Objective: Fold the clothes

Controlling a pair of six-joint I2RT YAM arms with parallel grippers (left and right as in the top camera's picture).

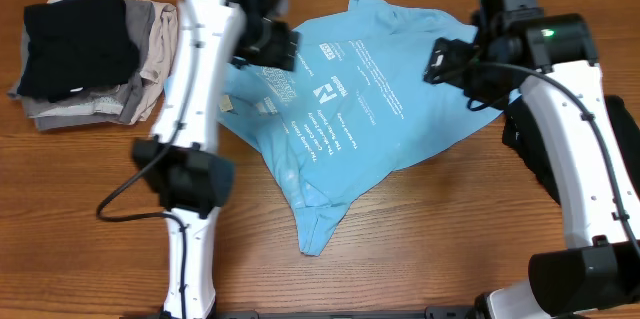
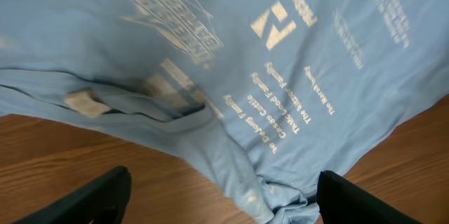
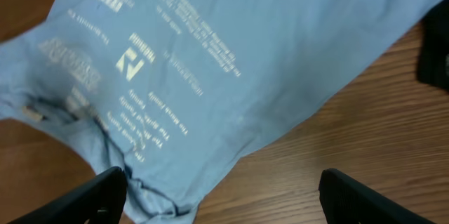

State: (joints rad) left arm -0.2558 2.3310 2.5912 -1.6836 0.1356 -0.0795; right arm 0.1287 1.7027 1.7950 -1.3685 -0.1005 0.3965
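A light blue T-shirt [image 1: 350, 109] with white printed text lies crumpled and spread across the middle of the table. One end runs to a point toward the front edge. My left gripper [image 1: 272, 44] hovers over the shirt's left part, open. In the left wrist view the wide-apart fingers [image 2: 98, 199] frame a bunched fold of the shirt [image 2: 280, 112] without touching it. My right gripper [image 1: 455, 64] hangs open over the shirt's right part. Bare wood and the shirt's edge [image 3: 231, 62] lie below its fingers [image 3: 91, 196]. A black garment [image 1: 75, 44] lies folded at the far left.
The black garment tops a stack of beige and grey folded clothes [image 1: 135, 89] at the back left. Another dark item [image 1: 520, 129] lies on the table beside the right arm, seen at the edge of the right wrist view [image 3: 436, 48]. Bare wood [image 1: 420, 239] spans the front.
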